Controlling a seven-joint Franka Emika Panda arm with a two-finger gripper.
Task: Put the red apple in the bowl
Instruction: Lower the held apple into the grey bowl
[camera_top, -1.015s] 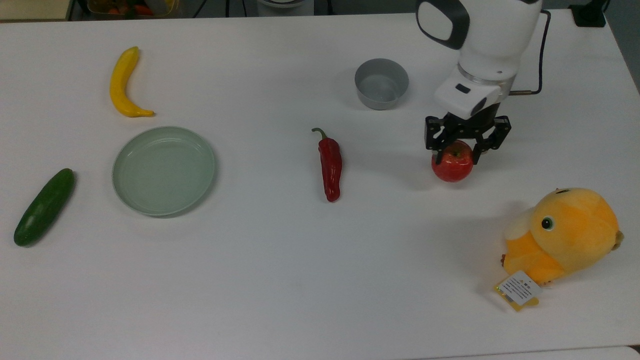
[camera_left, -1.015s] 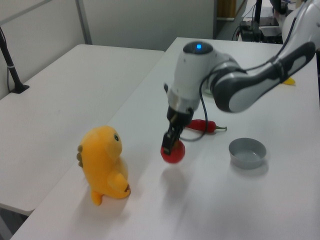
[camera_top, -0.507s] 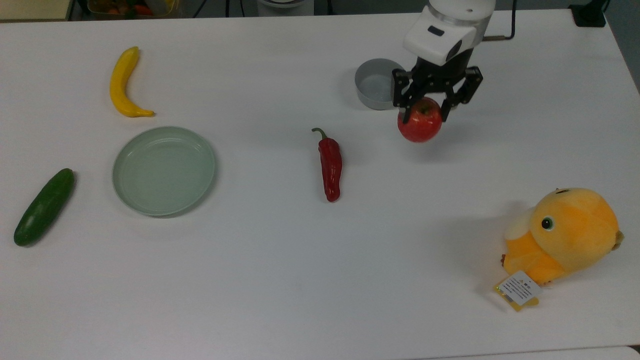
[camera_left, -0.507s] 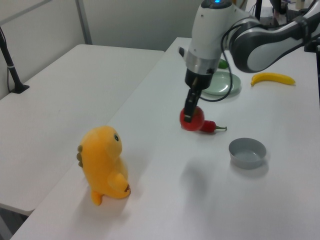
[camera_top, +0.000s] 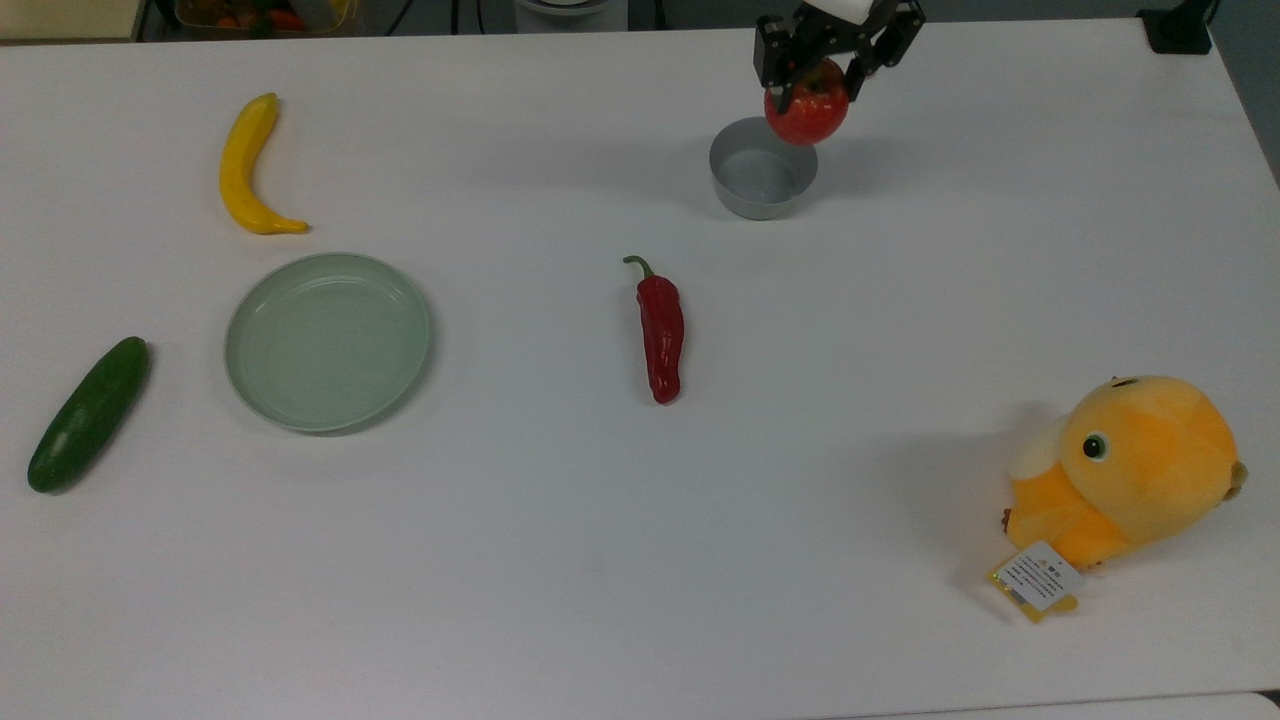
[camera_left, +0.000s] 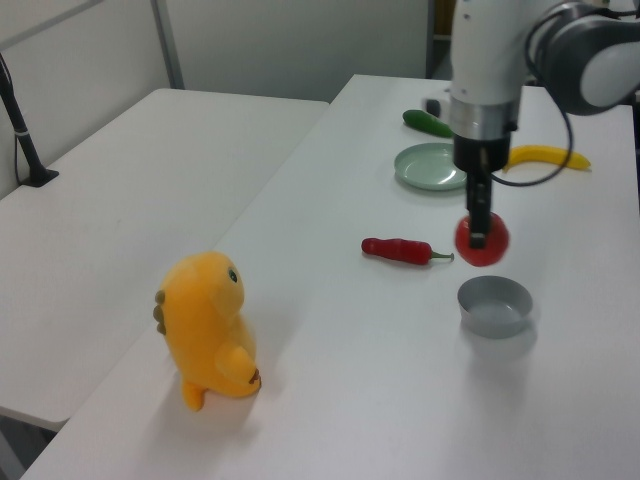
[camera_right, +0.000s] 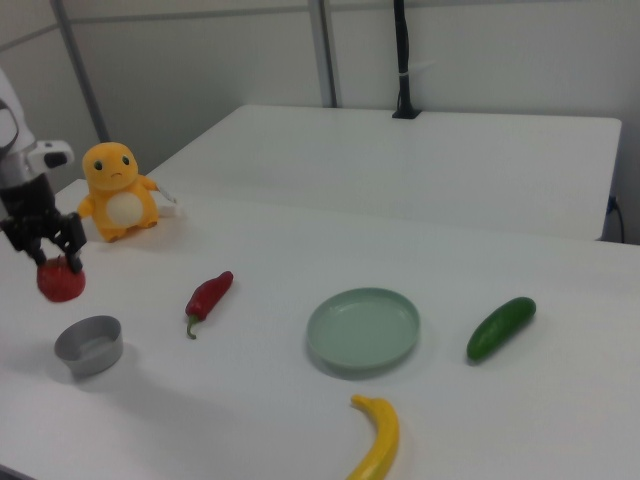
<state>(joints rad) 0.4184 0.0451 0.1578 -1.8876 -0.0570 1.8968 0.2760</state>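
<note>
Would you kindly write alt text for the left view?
The tool holds a red apple in the air above a grey bowl on a white table. A red chili lies nearby, a yellow plush toy nearer the camera.

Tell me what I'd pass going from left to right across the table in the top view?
Cucumber → banana → green plate → red chili pepper → grey bowl, with the red apple held in the gripper at its far right edge → yellow plush toy.
</note>
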